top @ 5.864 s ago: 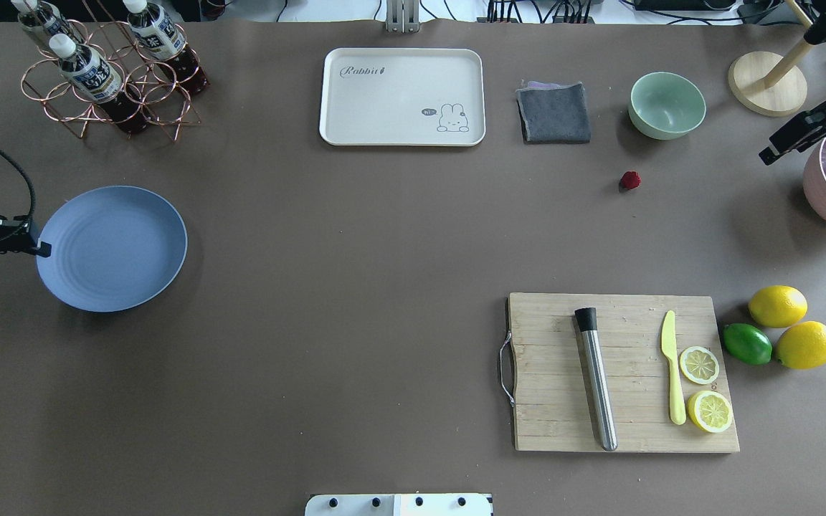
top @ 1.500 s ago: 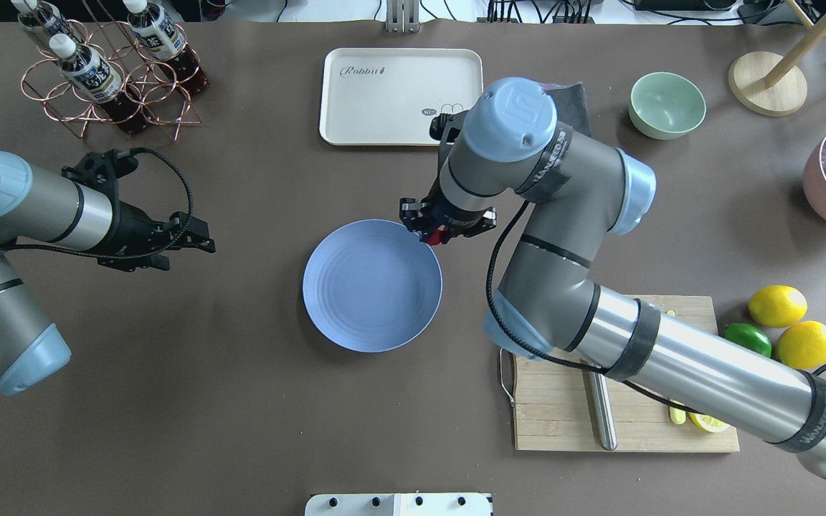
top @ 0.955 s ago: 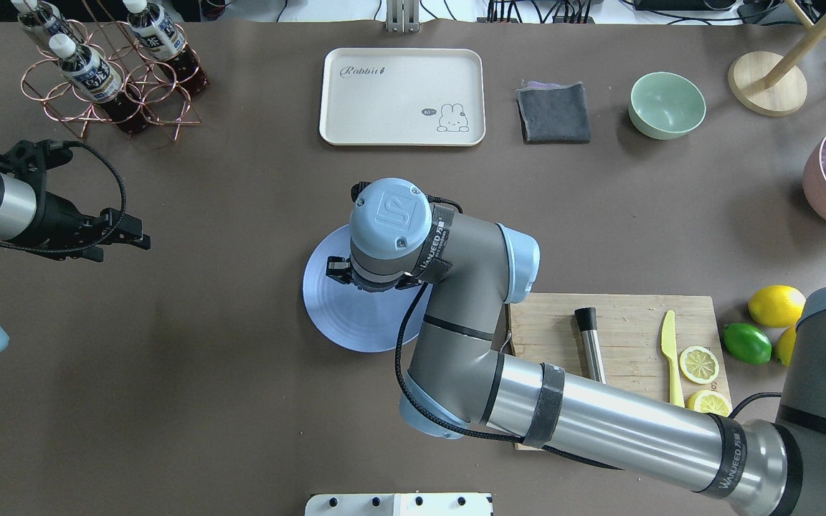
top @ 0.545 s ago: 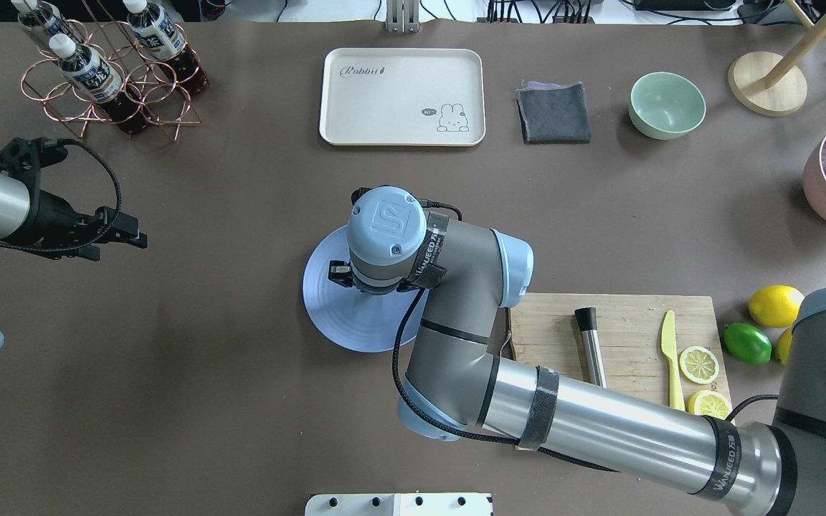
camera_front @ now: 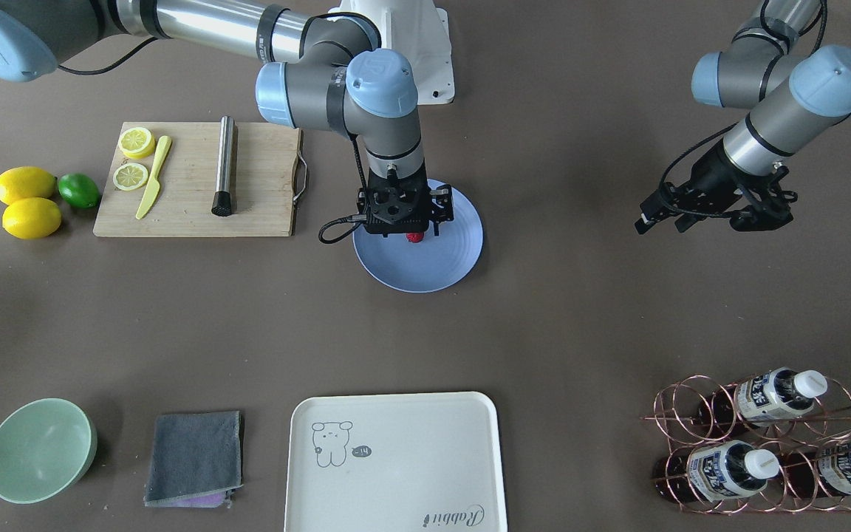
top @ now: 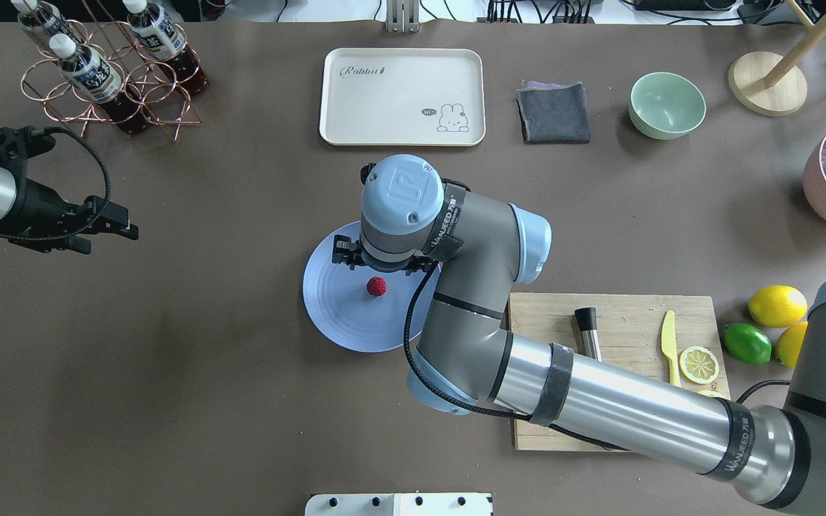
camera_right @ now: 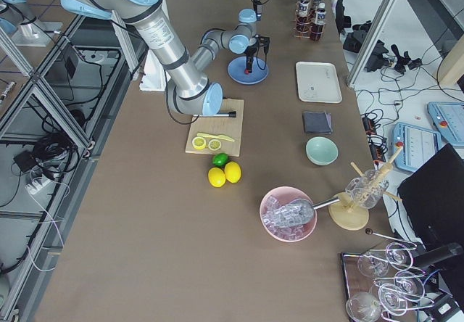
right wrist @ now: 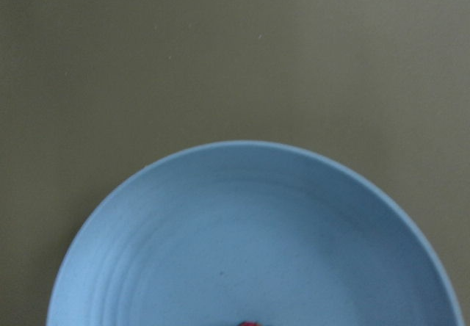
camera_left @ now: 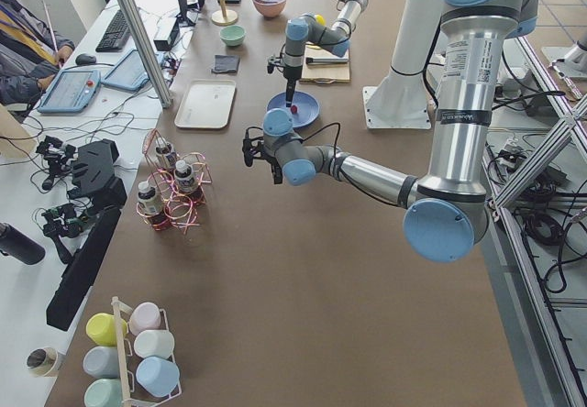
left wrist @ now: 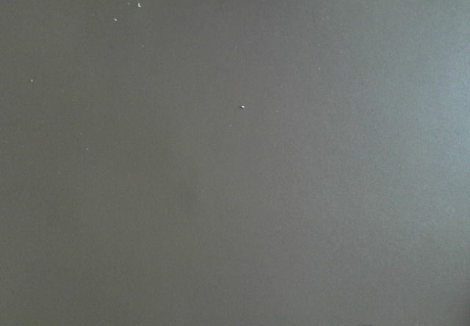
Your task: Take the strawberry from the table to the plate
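The small dark-red strawberry [top: 376,286] lies near the middle of the periwinkle-blue plate [top: 341,308] on the brown table [top: 226,401]. My right gripper [top: 383,266] hangs just above and behind the berry, pointing down, largely covered by its own wrist. It looks open, and the berry is free of it. From the front the strawberry [camera_front: 414,237] shows right under the right gripper [camera_front: 411,229] on the plate [camera_front: 433,270]. The right wrist view has the plate [right wrist: 257,238] and a red sliver at its lower edge. My left gripper [top: 113,233] hovers open and empty over bare table, far left.
Right of the plate lies a wooden cutting board [top: 628,322] with a steel muddler, a yellow knife and lemon slices. Lemons and a lime [top: 746,343] sit beyond it. At the back are a cream tray [top: 402,97], a grey cloth, a green bowl [top: 667,104] and a bottle rack [top: 97,72].
The right wrist has shifted back a little from over the plate's middle, and the strawberry now shows lying on the plate. The left arm has drawn slightly further left.
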Controlling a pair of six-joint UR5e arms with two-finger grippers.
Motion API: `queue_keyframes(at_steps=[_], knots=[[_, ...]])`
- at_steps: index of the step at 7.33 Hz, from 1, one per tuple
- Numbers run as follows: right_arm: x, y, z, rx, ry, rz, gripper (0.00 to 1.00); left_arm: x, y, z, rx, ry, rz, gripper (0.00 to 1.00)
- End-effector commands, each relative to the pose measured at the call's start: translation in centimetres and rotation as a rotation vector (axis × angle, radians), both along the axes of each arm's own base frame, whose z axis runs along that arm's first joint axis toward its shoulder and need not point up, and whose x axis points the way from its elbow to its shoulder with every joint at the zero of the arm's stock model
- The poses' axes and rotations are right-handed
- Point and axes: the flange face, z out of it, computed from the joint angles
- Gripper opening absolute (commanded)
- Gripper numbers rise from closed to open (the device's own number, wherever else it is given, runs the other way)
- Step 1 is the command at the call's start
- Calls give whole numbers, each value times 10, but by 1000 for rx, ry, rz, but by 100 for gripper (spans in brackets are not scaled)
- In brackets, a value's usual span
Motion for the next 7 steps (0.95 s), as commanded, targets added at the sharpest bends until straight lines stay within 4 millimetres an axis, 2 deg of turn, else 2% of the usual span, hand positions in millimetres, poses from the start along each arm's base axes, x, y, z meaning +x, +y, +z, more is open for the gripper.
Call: queue_keyframes(at_steps=[1,2,3,4,5,6,7], knots=[[141,-52,41,8,-11,-59,100,-72,-11,36,82,-69,43,90],[203,-75,70,61,23,-98,100,-119,-26,53,130,-144,68,90],[271,-109,99,94,51,-131,100,-185,-37,71,171,-211,108,90],[335,-132,148,155,90,-178,100,-246,-39,81,190,-243,146,91],[398,-144,199,192,114,-221,100,-291,-33,94,181,-253,174,91],[467,-144,256,210,128,-263,100,-318,-21,110,204,-263,194,95],[528,-132,311,224,138,-303,100,-339,2,133,202,-265,195,97]])
